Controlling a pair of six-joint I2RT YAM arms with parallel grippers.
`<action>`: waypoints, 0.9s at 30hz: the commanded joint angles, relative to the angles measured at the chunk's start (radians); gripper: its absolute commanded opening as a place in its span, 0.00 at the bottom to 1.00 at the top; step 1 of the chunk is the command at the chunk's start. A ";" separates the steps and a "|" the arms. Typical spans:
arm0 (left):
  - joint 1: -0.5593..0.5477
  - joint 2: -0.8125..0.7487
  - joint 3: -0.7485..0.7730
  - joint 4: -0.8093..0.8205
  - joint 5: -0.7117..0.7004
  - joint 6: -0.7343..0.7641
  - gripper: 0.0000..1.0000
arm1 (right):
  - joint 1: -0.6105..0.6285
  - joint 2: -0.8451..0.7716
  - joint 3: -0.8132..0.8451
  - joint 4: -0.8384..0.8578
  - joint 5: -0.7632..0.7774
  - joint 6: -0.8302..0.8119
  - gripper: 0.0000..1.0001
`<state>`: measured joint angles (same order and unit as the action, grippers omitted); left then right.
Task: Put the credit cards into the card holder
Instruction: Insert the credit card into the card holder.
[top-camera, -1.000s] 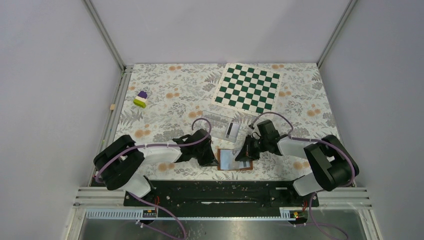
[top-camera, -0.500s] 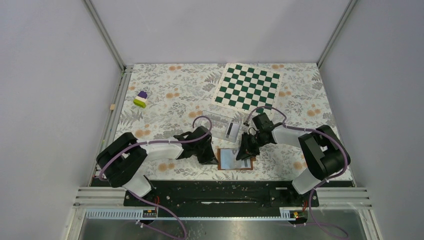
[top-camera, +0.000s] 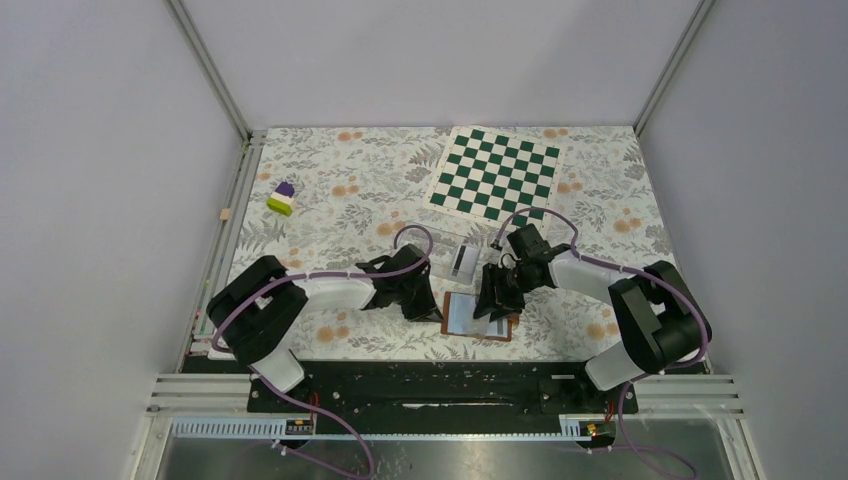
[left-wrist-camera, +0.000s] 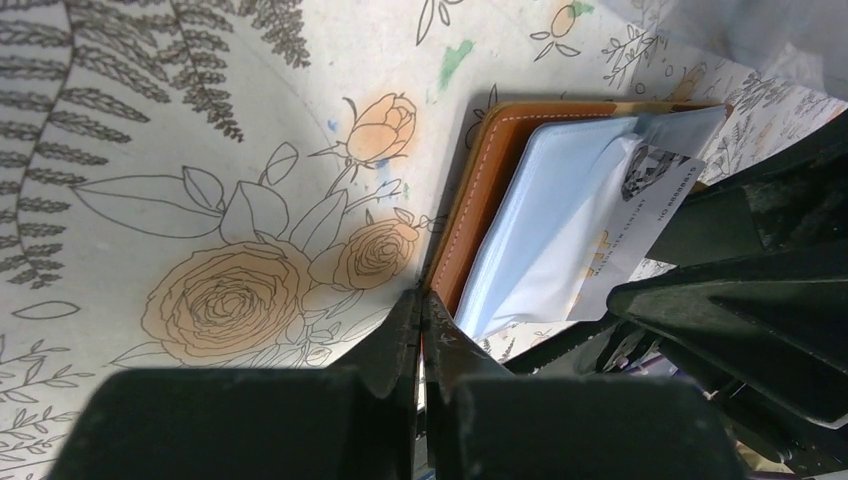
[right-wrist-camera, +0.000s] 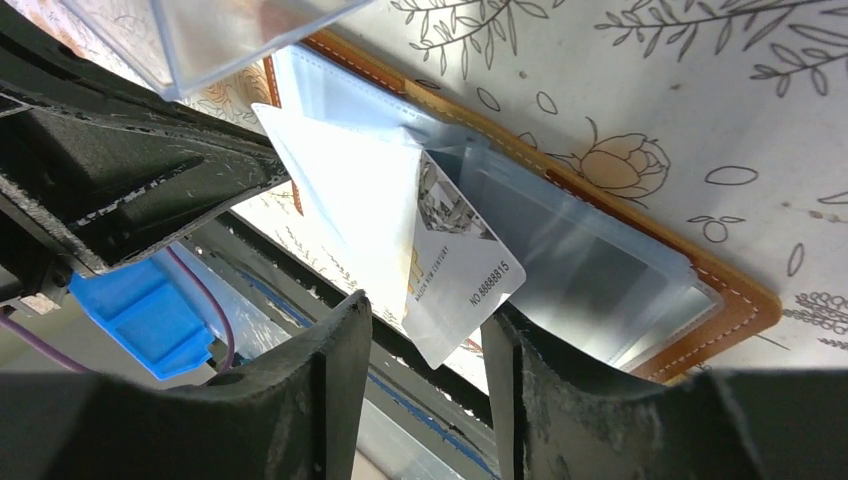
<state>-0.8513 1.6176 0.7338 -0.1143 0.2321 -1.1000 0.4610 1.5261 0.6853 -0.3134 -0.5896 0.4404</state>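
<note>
The card holder (top-camera: 480, 316) lies open near the table's front edge, brown leather (left-wrist-camera: 482, 190) round pale inner pockets (right-wrist-camera: 590, 260). One of the credit cards (right-wrist-camera: 462, 285) is whitish with printed numbers. It stands tilted, one end in a pocket and the other sticking out (left-wrist-camera: 655, 215). My right gripper (right-wrist-camera: 425, 335) is open, its fingers on either side of the card's free end, not pinching it. My left gripper (left-wrist-camera: 421, 300) is shut, its tips against the holder's left leather edge. Another card with a black stripe (top-camera: 463, 260) lies in the clear case.
The clear plastic case (top-camera: 438, 243) lies just behind the holder and shows at the top of the right wrist view (right-wrist-camera: 210, 35). A green and white chessboard (top-camera: 497, 175) is at the back right. A purple and green block (top-camera: 282, 198) and a small beige cube (top-camera: 226, 214) are far left.
My right gripper has opened and let go of the card, which stays tucked in the pocket. The holder and both grippers have shifted slightly.
</note>
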 joint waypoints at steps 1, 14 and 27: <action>0.009 0.025 0.057 -0.048 -0.021 0.051 0.00 | 0.008 -0.013 0.010 -0.044 0.110 -0.028 0.51; 0.027 0.053 0.144 -0.144 -0.020 0.135 0.00 | 0.008 -0.034 -0.005 0.032 0.159 -0.027 0.34; 0.050 -0.010 0.294 -0.215 0.044 0.243 0.25 | 0.010 0.004 0.031 0.019 0.187 -0.021 0.37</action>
<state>-0.8223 1.6489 0.9630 -0.3782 0.2077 -0.8886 0.4648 1.5150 0.6926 -0.3027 -0.4797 0.4313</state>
